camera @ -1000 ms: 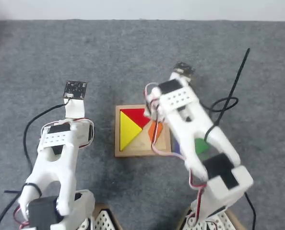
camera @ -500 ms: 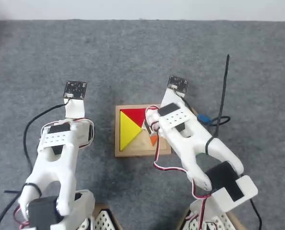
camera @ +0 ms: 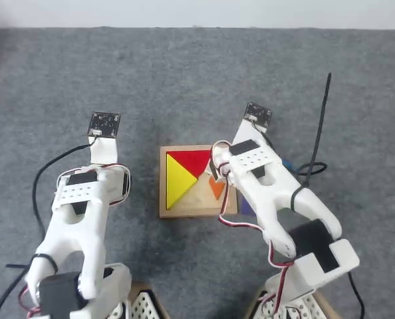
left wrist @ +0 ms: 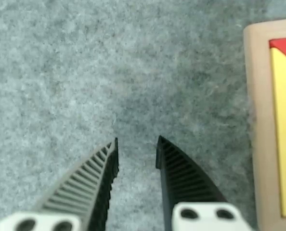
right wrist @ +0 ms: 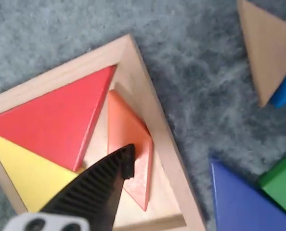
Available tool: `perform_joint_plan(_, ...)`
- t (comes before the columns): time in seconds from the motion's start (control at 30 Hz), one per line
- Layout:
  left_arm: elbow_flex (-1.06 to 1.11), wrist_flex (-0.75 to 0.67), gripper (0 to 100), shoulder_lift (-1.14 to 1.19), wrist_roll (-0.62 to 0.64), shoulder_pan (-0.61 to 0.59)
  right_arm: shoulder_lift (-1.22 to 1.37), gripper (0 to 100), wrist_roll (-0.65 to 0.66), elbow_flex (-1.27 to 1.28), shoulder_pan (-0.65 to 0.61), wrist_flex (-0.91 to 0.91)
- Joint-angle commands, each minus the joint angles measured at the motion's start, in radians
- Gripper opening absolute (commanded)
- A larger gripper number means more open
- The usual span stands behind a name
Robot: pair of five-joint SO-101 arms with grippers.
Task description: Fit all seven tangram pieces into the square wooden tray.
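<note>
Orange piece [right wrist: 131,144] at tray [right wrist: 155,125] rim, R pincer [camera: 215,178] over it, grip unclear; L pincer [left wrist: 137,142] released.

left gripper [left wrist: 136,142]: jaws slightly parted — aimed downward
left arm [camera: 83,206]: pointing straight forward
right arm [camera: 267,189]: stretched forward, leaning inward

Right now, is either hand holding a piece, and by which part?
Left hand is open over carpet, holding nothing. Right hand is at the orange piece in the tray; a grip cannot be told.
</note>
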Motion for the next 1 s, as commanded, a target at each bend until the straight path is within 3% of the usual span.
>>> perform_joint_plan(0.0,-0.004,-0.018,12,-0.006,-0.005,0.006,0.033,68.0,0.023,0.015,0.024,-0.008)
perform_joint_plan(0.97,-0.004,-0.018,12,-0.006,-0.005,0.005,-0.012,68.0,0.037,0.104,0.053,-0.024)
